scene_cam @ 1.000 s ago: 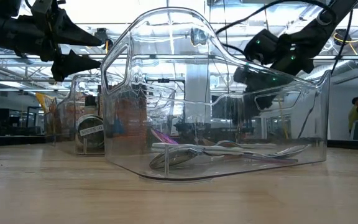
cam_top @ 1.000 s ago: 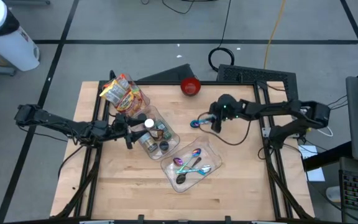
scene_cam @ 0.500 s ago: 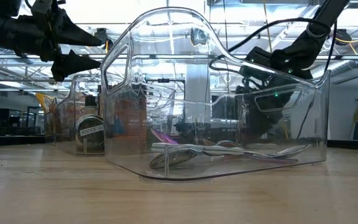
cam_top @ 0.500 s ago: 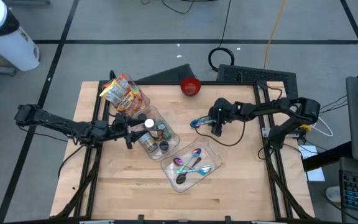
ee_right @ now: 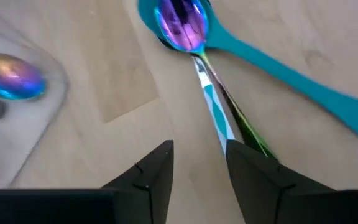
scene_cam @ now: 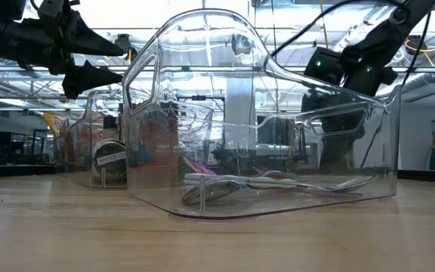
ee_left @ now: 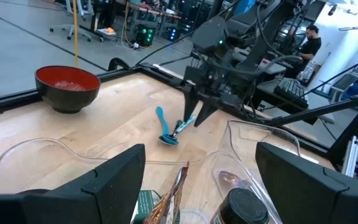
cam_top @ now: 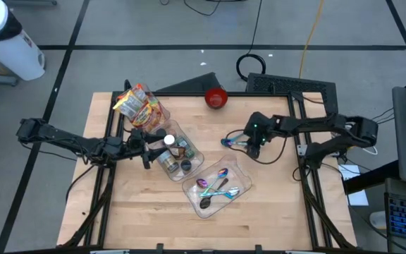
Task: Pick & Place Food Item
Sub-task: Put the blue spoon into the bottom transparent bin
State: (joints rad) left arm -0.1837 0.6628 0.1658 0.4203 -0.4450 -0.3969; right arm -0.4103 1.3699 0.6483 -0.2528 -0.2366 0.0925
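Observation:
Bright snack packets (cam_top: 138, 104) stand in a clear bin at the far left. A middle clear bin (cam_top: 189, 161) holds jars and a tin. My left gripper (cam_top: 149, 144) hovers open beside that bin, empty. My right gripper (cam_top: 252, 147) is open, pointing down right of centre, over the handle end of a rainbow spoon (ee_right: 182, 22). The spoon's bowl rests in the bowl of a teal spoon (ee_right: 303, 81) that lies flat on the wood. Both spoons show in the left wrist view (ee_left: 169, 127). My right gripper comes from above at the rainbow spoon's handle (ee_right: 219, 115), which runs under one finger (ee_right: 253, 168), not through the gap. I cannot tell whether that finger touches the handle. The spoon lies on the table.
A red bowl (cam_top: 216, 97) sits at the table's far edge. A third clear bin (cam_top: 238, 176) with several spoons lies near the middle front and fills the low view (scene_cam: 263, 121). A person (ee_left: 309, 43) is at a desk in the room behind.
My right gripper has dipped toward the table and has gone a little toward the table's right edge. The two spoons now lie slightly farther right than before.

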